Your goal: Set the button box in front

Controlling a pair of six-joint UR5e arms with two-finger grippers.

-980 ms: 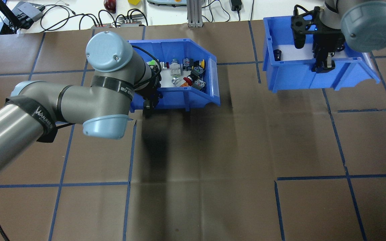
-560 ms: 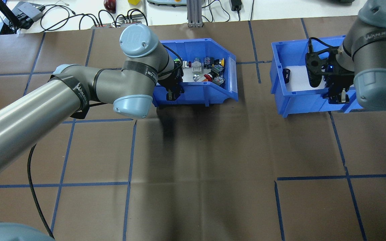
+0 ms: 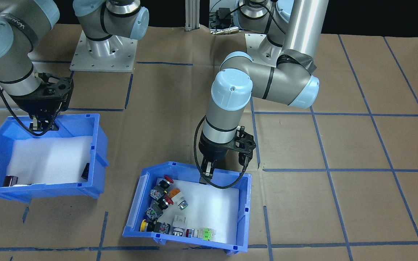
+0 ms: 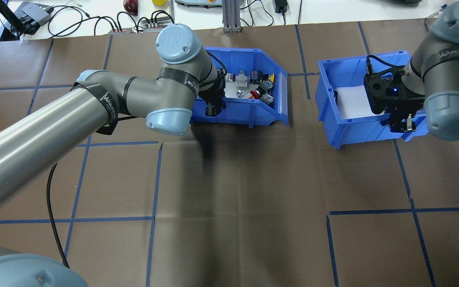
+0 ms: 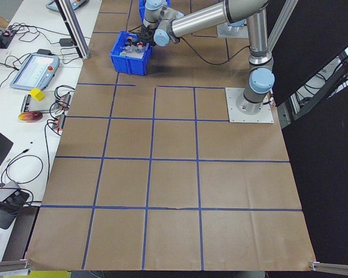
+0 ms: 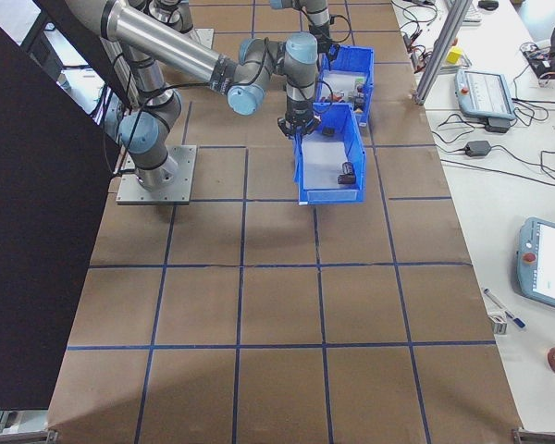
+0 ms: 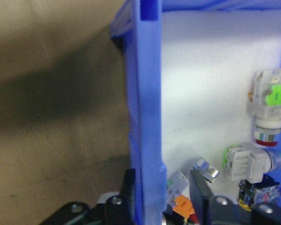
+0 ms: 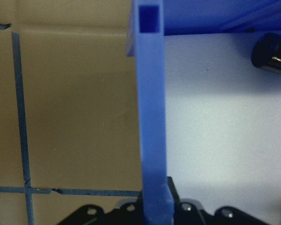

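I have the left gripper (image 4: 212, 110) open astride the button box (image 4: 253, 111) wall, near the table's far edge; box set down, released.

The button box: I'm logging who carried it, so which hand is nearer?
Left. The left hand is open astride the button box's robot-side wall. The right hand is off to the side, clamping the other blue bin.
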